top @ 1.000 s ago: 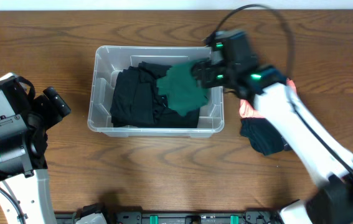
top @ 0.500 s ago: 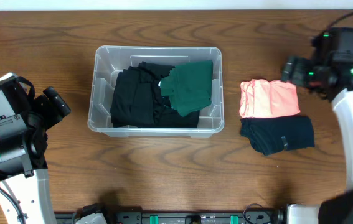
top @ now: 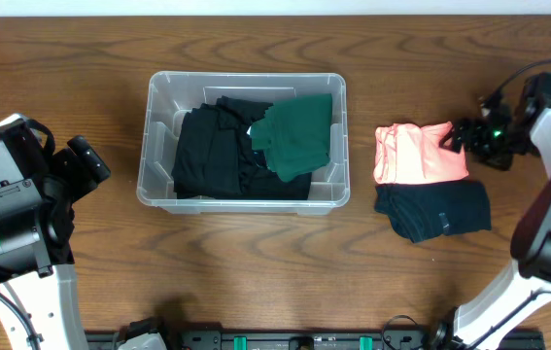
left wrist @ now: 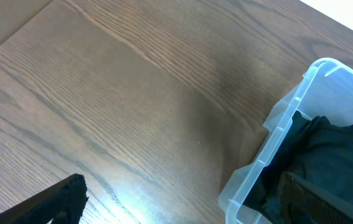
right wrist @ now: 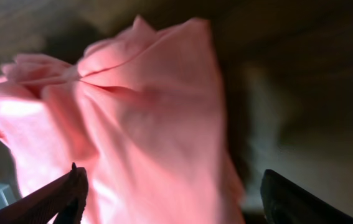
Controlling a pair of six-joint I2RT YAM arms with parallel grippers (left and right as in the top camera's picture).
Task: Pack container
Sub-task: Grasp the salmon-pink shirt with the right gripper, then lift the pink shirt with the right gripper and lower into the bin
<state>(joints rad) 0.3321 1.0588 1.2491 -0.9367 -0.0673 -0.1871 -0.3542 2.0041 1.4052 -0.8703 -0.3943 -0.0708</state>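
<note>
Clear container (top: pixel 242 89), black and green clothes

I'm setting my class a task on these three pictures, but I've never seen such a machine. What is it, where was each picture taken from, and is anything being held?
This is a robot: a left arm and a right arm at a wooden table. One picture looks straight down; the other two come from a camera on each wrist. The clear container holds black clothes with a green garment on top. Beside it lie a folded pink garment and a dark blue garment. The left gripper sits beside the container, open and empty. The right gripper is open at the pink garment's edge. Nothing is held.
</note>
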